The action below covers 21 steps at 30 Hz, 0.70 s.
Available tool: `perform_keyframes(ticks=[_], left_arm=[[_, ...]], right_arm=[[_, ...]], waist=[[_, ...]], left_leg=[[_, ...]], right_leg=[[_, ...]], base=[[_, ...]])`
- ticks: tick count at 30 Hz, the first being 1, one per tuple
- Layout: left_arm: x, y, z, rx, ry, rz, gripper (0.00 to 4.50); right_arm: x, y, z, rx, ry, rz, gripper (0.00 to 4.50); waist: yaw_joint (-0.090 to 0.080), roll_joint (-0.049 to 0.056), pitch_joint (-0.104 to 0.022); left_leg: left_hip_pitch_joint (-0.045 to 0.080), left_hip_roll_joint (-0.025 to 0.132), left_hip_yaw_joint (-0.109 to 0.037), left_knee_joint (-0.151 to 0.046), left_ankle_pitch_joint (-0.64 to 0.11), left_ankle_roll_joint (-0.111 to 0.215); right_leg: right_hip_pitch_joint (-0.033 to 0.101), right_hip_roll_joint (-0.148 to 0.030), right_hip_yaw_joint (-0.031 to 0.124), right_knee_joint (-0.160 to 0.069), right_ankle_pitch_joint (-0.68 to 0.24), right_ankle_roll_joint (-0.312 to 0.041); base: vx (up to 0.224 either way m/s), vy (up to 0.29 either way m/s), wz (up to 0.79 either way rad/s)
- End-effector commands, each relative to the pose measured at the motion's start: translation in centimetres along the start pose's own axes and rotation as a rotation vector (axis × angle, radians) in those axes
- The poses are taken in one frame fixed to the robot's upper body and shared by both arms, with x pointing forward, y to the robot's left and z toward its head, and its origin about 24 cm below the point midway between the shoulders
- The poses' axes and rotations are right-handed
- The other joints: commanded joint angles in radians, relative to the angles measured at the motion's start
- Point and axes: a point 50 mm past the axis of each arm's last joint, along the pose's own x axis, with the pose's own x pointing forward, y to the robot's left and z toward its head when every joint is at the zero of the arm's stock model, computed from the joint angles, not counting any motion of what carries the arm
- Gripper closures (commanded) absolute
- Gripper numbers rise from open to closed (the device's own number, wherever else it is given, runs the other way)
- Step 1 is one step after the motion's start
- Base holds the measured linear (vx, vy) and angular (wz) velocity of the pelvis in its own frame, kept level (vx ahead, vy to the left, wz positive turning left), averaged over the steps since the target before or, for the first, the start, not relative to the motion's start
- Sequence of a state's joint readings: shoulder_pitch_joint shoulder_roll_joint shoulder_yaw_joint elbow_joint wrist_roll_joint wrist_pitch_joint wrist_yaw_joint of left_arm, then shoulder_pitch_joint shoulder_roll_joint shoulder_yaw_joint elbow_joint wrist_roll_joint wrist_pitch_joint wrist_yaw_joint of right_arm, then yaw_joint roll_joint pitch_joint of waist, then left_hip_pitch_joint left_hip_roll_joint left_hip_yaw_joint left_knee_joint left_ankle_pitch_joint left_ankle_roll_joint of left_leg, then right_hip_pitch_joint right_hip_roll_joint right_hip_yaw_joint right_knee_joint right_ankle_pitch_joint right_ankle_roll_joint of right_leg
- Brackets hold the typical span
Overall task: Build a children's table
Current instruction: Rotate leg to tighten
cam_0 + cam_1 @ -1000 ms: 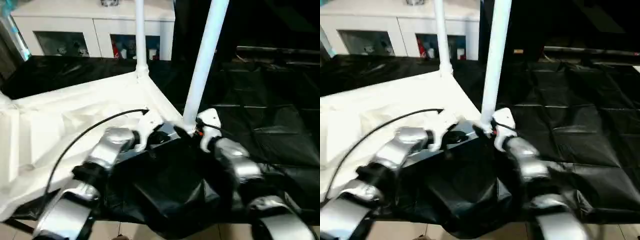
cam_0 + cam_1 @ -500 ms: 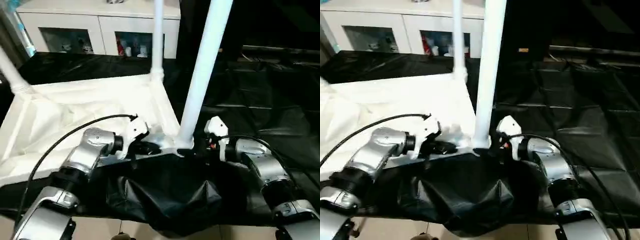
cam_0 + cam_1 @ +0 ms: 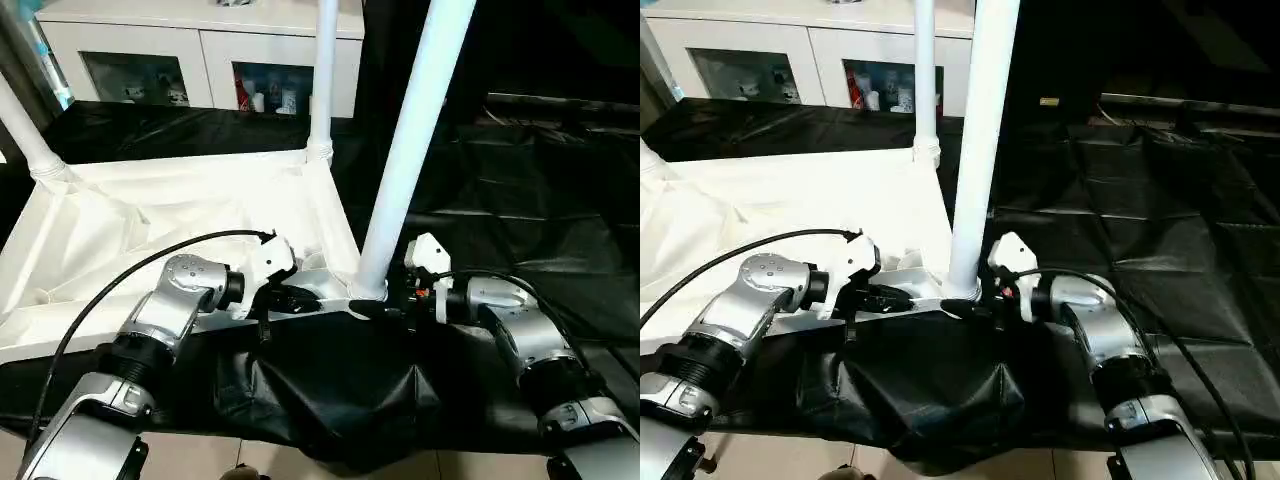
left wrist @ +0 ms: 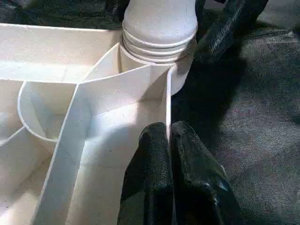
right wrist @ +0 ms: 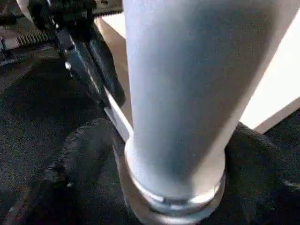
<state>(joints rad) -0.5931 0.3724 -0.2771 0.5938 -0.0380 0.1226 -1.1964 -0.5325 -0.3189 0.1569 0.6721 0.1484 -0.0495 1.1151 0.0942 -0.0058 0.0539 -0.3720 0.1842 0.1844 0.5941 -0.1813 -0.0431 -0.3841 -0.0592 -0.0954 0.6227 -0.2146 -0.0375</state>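
The tabletop (image 3: 180, 215) is lying upside down on a black sheet (image 3: 520, 210), its near right corner sitting close to the sheet's front edge, with open black sheet stretching away to the right. Three legs are standing in corner sockets; the near leg (image 3: 405, 150) is rising at that corner. The left gripper (image 4: 169, 140) is pinching the thin rim wall beside that socket, fingers pressed together on it. The right gripper (image 3: 392, 298) is standing wide around the near leg's base; the right wrist view is showing its dark fingers (image 5: 70, 168) flanking the tube. A cabinet (image 3: 200, 50) is standing behind.
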Motion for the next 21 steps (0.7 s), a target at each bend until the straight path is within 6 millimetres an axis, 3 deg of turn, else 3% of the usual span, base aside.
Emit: perform_keyframes(ticks=[1, 9, 15, 19, 21], left_arm=[[0.8, -0.6, -0.2, 0.015, 0.016, -0.047, 4.50], [0.7, -0.5, -0.3, 0.014, 0.022, -0.041, 4.50], [1.0, -0.3, -0.2, -0.005, 0.016, 0.001, 4.50], [1.4, 0.2, 0.0, -0.031, 0.002, 0.057, 4.50], [1.8, 0.6, 0.4, -0.053, -0.018, 0.103, 4.50]], right_arm=[[0.1, -0.1, 0.5, -0.009, -0.027, 0.011, 1.12], [0.4, 0.3, 0.0, 0.002, -0.019, 0.024, 1.87], [0.7, 0.8, -0.9, 0.036, -0.010, 0.015, 1.98], [1.0, 0.9, -1.5, 0.067, -0.006, -0.028, 2.00], [1.2, 0.7, -1.9, 0.086, -0.012, -0.094, 2.00]], waist=[[0.000, -0.013, -0.066], [0.002, -0.012, -0.067], [0.002, -0.010, -0.067], [0.001, -0.008, -0.062], [0.001, -0.009, -0.058]], left_leg=[[0.011, 0.062, -0.019, -0.060, -0.101, 0.087], [0.011, 0.062, -0.020, -0.060, -0.100, 0.085], [0.011, 0.062, -0.020, -0.059, -0.104, 0.085], [0.014, 0.063, -0.021, -0.063, -0.133, 0.072], [0.023, 0.062, -0.021, -0.066, -0.176, 0.048]], right_leg=[[0.048, -0.104, 0.067, -0.073, -0.112, -0.201], [0.049, -0.104, 0.067, -0.072, -0.108, -0.203], [0.049, -0.104, 0.067, -0.072, -0.104, -0.205], [0.047, -0.107, 0.067, -0.081, -0.159, -0.197], [0.042, -0.108, 0.069, -0.092, -0.239, -0.188]], base=[[0.000, 0.000, 0.00], [0.000, 0.000, 0.00], [0.000, 0.000, 0.00], [0.000, 0.000, 0.00], [0.000, 0.000, 0.00]])
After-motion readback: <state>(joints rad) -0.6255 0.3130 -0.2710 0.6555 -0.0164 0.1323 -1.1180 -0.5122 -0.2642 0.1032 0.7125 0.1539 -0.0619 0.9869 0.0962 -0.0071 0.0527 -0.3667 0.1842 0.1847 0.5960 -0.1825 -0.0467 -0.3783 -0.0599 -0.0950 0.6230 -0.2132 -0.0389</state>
